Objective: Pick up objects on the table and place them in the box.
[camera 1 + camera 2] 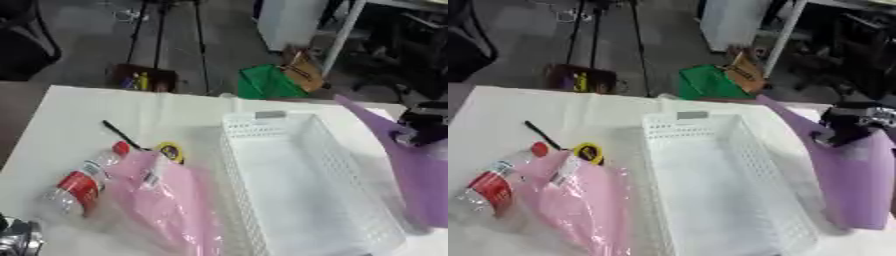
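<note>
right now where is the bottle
The bottle lies on its side at the table's left, red cap toward the yellow item, against the pink bag and left of the white box.

Green bin (pixel 265 82) on floor beyond table; white cabinet (pixel 293 20) behind

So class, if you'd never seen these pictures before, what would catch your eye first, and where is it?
Probably the big white basket in the middle of the table, with nothing in it. Next, the purple watering can at its right, where the right hand is at its handle. On the left lie a pink bag and a red-labelled bottle.
</note>
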`<state>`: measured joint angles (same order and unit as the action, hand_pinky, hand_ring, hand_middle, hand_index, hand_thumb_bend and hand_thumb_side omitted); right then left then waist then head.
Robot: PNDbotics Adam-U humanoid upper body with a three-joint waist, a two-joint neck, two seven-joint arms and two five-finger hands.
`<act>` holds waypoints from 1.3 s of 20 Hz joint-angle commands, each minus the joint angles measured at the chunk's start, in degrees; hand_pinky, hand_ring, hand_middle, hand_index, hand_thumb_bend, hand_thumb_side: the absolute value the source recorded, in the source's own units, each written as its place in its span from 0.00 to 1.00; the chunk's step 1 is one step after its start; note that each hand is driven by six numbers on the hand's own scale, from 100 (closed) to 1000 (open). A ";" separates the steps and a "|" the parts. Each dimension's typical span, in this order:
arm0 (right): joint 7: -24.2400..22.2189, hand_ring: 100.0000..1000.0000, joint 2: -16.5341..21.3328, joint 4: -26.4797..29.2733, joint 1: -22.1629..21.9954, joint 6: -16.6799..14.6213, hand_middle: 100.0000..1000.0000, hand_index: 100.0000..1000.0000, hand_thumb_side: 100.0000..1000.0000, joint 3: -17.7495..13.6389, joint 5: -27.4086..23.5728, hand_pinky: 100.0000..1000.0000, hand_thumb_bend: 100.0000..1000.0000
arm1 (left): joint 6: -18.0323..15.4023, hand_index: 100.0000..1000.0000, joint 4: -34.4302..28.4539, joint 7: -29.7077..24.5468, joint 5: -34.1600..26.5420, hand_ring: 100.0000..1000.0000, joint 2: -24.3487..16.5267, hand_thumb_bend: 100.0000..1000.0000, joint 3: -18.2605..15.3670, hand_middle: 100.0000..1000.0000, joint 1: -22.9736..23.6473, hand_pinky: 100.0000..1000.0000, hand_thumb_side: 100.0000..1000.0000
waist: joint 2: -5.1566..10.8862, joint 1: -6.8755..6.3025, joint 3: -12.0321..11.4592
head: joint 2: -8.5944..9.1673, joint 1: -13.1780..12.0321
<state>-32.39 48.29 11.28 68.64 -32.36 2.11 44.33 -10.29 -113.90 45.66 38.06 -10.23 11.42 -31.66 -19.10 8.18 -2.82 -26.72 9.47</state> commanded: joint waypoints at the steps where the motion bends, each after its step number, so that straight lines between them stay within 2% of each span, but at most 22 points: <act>1: -19.58 0.00 3.03 -0.59 1.44 -19.60 0.00 0.41 0.30 -0.49 0.99 0.00 0.00 | -0.32 0.72 -0.69 0.03 0.24 0.62 -1.20 0.00 0.09 0.72 -0.55 0.65 0.97 | 1.32 0.18 0.18 | -0.33 0.23; 15: -19.58 0.00 2.88 -5.34 2.46 -19.60 0.00 0.42 0.24 -0.79 5.18 0.00 0.00 | -1.36 0.72 -0.69 0.42 1.24 0.62 -1.95 0.00 0.24 0.72 0.09 0.65 0.97 | 1.37 2.78 1.11 | -0.89 1.06; 26: -19.58 0.00 3.35 -5.25 3.20 -19.60 0.00 0.40 0.23 -1.68 3.93 0.00 0.00 | -1.42 0.71 -0.69 0.55 1.26 0.62 -1.96 0.00 0.28 0.72 0.23 0.65 0.98 | 1.45 2.94 1.24 | -0.80 1.40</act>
<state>-32.39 48.32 5.18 70.63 -32.36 0.69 48.78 -11.61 -113.90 46.21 39.18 -11.66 11.43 -31.03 -19.10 11.45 -1.82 -27.63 10.64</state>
